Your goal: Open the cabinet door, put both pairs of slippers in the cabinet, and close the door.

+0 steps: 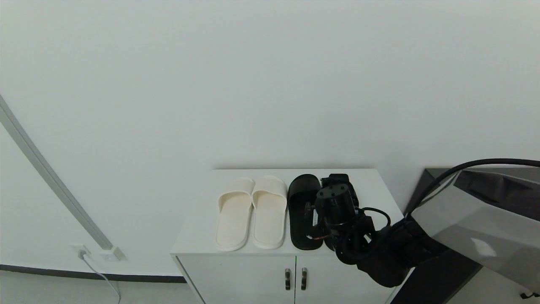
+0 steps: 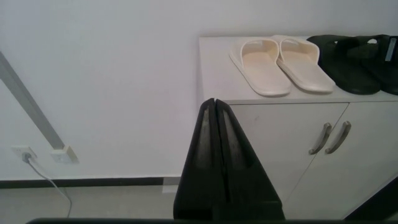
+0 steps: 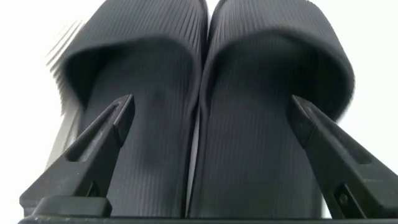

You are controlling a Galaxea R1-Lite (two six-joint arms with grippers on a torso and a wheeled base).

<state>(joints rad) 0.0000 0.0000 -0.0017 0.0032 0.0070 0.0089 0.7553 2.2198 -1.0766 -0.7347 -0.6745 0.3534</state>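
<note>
A white cabinet [image 1: 198, 236] stands against the wall with both doors shut; its two handles [image 1: 295, 278] meet at the middle. A white pair of slippers [image 1: 251, 213] lies on its top, with a black pair [image 1: 304, 211] beside it on the right. My right gripper [image 3: 212, 104] hovers open just over the black pair, one finger [image 3: 106, 134] over each slipper's opening and not touching. My left gripper [image 2: 216, 106] hangs shut and empty to the left of the cabinet [image 2: 267, 143], higher than its top. The white slippers [image 2: 280, 62] lie beyond it.
The wall rises right behind the cabinet. A grey cable duct [image 1: 42, 169] slants down the wall at the left to a socket with a plugged cord [image 1: 82, 253]. A dark piece of furniture [image 1: 428, 175] stands close on the cabinet's right.
</note>
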